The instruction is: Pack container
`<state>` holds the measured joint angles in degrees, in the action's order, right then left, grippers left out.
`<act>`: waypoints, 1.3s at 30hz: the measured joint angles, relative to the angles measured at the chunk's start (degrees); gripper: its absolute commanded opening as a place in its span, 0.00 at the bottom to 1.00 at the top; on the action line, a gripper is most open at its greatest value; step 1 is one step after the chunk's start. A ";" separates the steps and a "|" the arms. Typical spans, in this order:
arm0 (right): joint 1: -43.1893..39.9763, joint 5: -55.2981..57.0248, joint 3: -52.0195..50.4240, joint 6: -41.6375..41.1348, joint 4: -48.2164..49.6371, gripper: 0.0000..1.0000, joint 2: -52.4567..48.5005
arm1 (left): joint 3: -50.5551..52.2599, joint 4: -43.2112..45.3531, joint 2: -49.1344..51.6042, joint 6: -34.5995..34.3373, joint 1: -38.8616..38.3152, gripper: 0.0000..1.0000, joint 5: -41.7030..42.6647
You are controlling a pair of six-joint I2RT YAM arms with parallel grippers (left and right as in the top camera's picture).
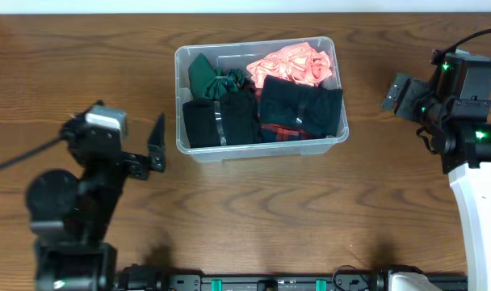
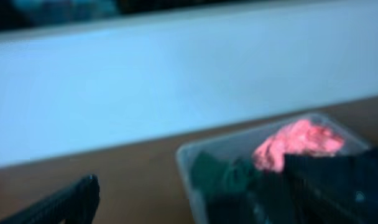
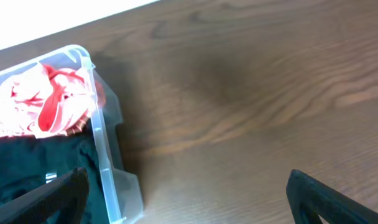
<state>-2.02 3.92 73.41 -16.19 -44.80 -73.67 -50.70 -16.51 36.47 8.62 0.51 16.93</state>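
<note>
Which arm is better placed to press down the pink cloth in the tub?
Probably the right. The pink cloth lies in the tub on that arm's side, and the right tool is open and empty. The left tool, also open, is beside the opposite wall.

You have a clear, colourless container on a brown counter streaked with darker wood grain. Inside it, the coral-pink cloth carries a paler, whitish pattern with redder streaks. The dark green cloth is plain, and the black cloth has a thin silvery stripe. The navy-black cloth shows thin red check lines near its lower edge. Your left tool and right tool are black. The right arm casing is white, with small green lights.
</note>
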 measured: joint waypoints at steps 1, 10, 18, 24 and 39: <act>0.00 0.00 0.00 0.00 -0.04 0.99 0.00 | 3.85 3.76 -1.25 -0.68 0.00 0.98 0.94; 0.00 0.00 0.00 0.00 -0.13 0.99 0.00 | 30.25 25.00 -14.14 -7.19 -0.22 0.98 3.67; 0.00 0.00 0.00 0.00 -0.11 0.99 0.00 | 39.12 25.77 -21.88 -8.46 -0.22 0.98 2.16; 0.00 0.02 0.00 0.00 -0.13 0.99 -0.02 | 43.60 25.94 -26.99 -8.66 -0.22 0.98 0.85; 0.00 0.02 0.00 0.00 -0.13 0.99 -0.02 | 50.27 17.68 -33.29 -8.68 -0.22 0.98 -2.12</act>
<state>-2.02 3.95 73.41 -16.19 -44.93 -73.69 -0.43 1.17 3.18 -0.05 0.30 14.81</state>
